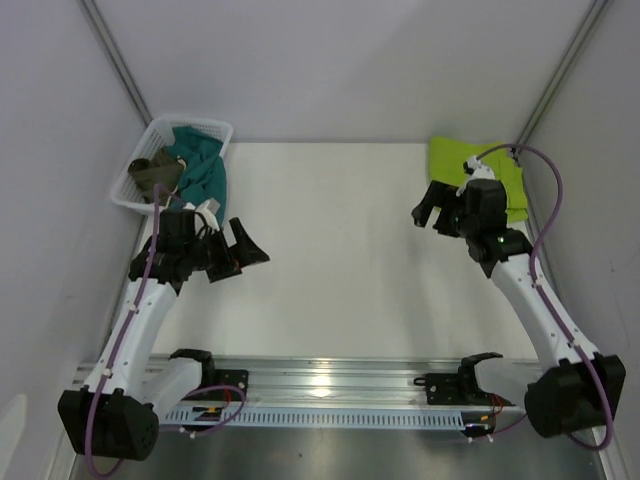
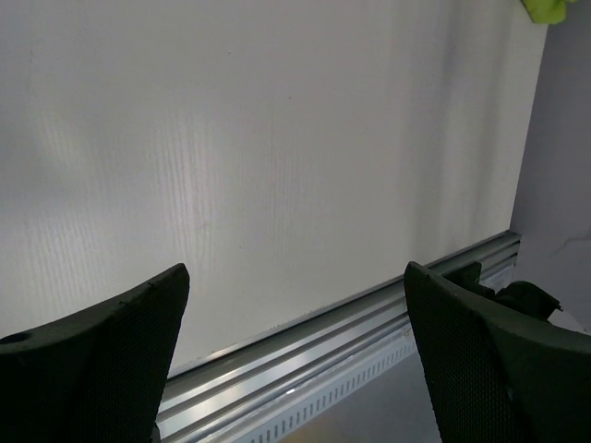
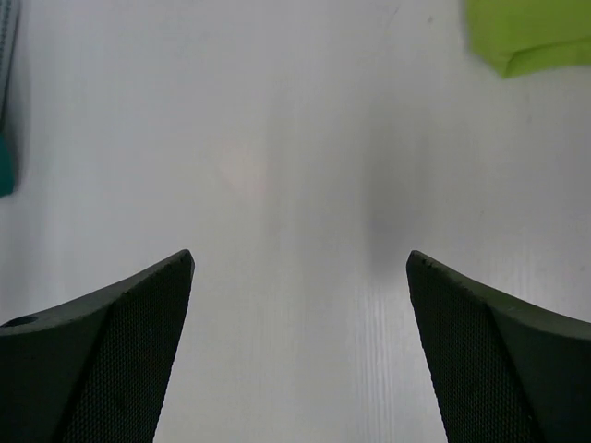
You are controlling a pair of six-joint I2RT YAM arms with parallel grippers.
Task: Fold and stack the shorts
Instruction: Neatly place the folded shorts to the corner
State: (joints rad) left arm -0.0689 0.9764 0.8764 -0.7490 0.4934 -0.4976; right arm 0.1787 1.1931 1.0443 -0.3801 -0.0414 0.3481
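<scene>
Two wrist views showed only bare counter (image 2: pixel 277 138) between widely spread jaws; nothing was held or touched by the left gripper (image 2: pixel 295 272) or the right gripper (image 3: pixel 300 258). From above, a basket (image 1: pixel 135 182) of cloth was seen at the far left corner. The shorts (image 1: pixel 448 160) were seen at the far right corner, partly covered by the right arm (image 1: pixel 530 290).

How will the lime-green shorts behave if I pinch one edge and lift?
The shorts lie flat and thin, folded cloth, so they would probably droop and unfold rather than hold shape. They look light, so a push may bunch them instead of sliding them whole. The right gripper is open and empty beside them.
</scene>
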